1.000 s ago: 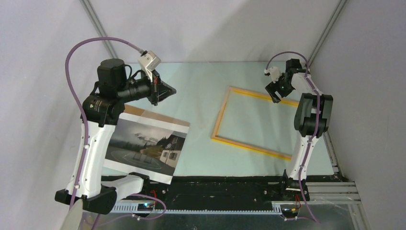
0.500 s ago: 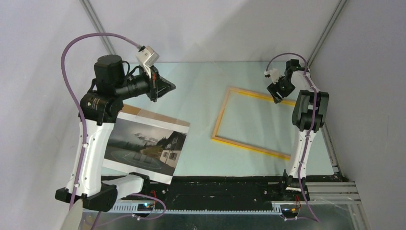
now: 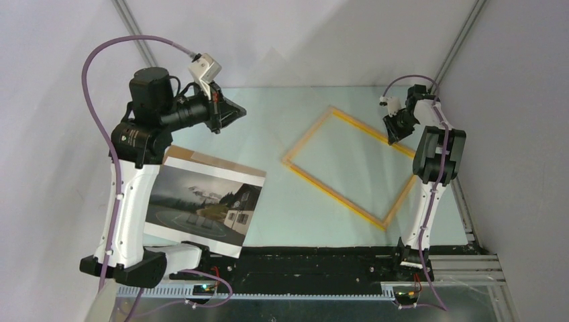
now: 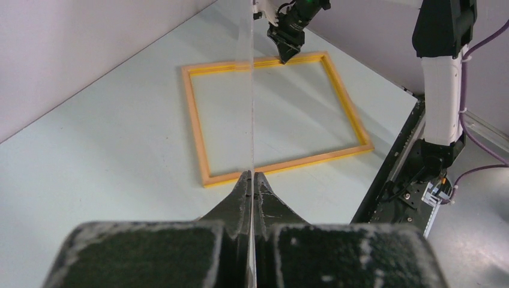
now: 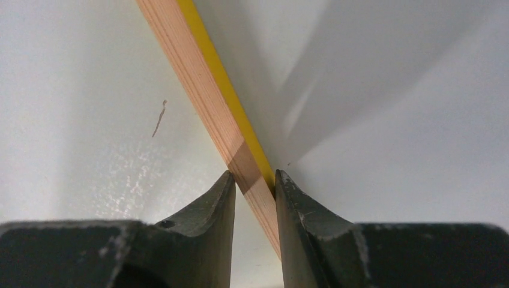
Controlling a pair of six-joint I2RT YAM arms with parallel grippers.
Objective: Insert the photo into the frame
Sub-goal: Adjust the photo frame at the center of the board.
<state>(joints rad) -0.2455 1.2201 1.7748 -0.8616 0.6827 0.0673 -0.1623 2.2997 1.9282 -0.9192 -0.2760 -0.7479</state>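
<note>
Nearest to us, at the left of the table (image 3: 282, 218), the photo (image 3: 201, 204) lies flat and face up by the left arm's base. It rests on a brown backing board (image 3: 215, 164), whose far strip shows beyond the print. Further in, toward the right, the frame (image 3: 334, 194) lies flat on the table, turned at an angle to the table's edges and well apart from the photo. Beyond the photo, the left gripper (image 3: 238, 114) hangs raised above the table. In its wrist view we see its fingers pressed together on a thin clear sheet (image 4: 250, 90), which stands edge-on and upright. At the far right, the right gripper (image 3: 392, 134) is down on the frame's far rail. Its wrist view shows one finger against each side of the wooden rail (image 5: 201, 78), clamping it.
</note>
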